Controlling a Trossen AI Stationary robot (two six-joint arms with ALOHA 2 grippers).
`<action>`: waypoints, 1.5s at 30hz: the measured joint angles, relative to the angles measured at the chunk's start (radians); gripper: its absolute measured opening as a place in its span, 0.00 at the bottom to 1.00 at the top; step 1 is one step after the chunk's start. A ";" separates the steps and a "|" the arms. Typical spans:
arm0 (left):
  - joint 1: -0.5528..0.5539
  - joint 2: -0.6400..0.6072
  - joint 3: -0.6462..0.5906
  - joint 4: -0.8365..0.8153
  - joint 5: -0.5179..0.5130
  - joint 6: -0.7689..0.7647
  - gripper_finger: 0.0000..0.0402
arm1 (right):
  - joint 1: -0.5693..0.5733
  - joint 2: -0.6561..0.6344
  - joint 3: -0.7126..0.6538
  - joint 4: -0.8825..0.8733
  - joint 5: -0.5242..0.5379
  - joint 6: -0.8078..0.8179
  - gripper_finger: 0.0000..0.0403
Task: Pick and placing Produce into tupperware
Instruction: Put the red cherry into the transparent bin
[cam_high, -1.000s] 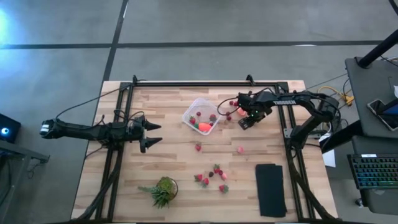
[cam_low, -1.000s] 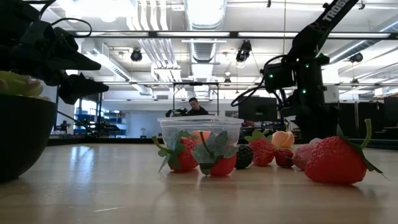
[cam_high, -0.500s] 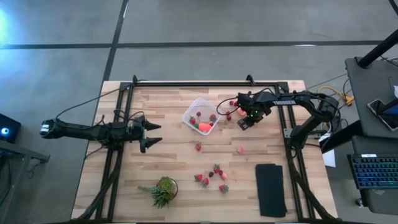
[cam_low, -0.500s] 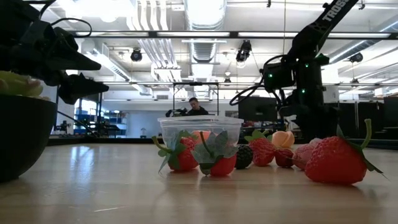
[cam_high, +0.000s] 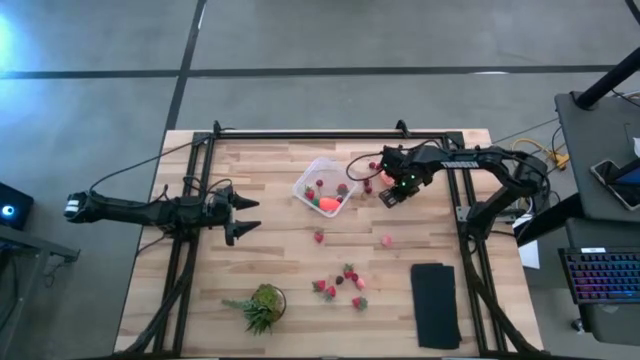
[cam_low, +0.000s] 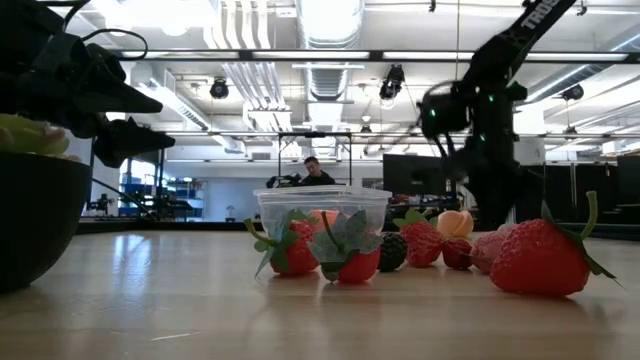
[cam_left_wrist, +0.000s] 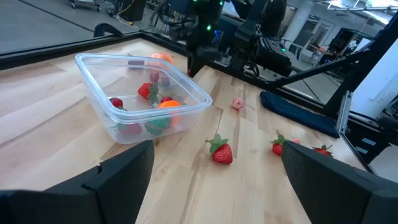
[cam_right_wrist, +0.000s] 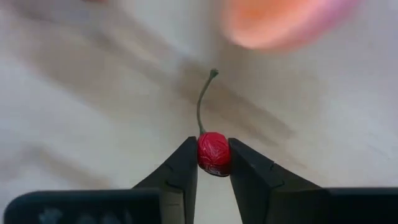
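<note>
The right tool (cam_right_wrist: 213, 163) now pinches a small red cherry (cam_right_wrist: 213, 151) and has edged nearer the tupperware (cam_high: 322, 186) just ahead, ready to carry over. Left tool (cam_high: 243, 214) waits, spread.

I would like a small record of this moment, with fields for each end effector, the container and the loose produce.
right end effector: shut on a small red stemmed fruit, just right of the tub
left end effector: open, waiting at table's left side
tub: clear, upright, holds several pieces
loose strawberries: cluster on the near side of the table
plant: near-left
</note>
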 joint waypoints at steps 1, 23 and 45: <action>0.000 0.000 0.000 0.000 0.000 0.000 0.84 | 0.009 -0.012 0.015 0.004 -0.021 0.000 0.19; 0.000 0.000 0.000 0.000 0.000 0.000 0.84 | 0.186 0.322 0.740 -0.026 -0.161 -0.067 0.24; 0.000 0.000 0.000 0.000 0.000 0.000 0.84 | 0.032 0.471 1.016 -0.489 0.159 -0.105 0.48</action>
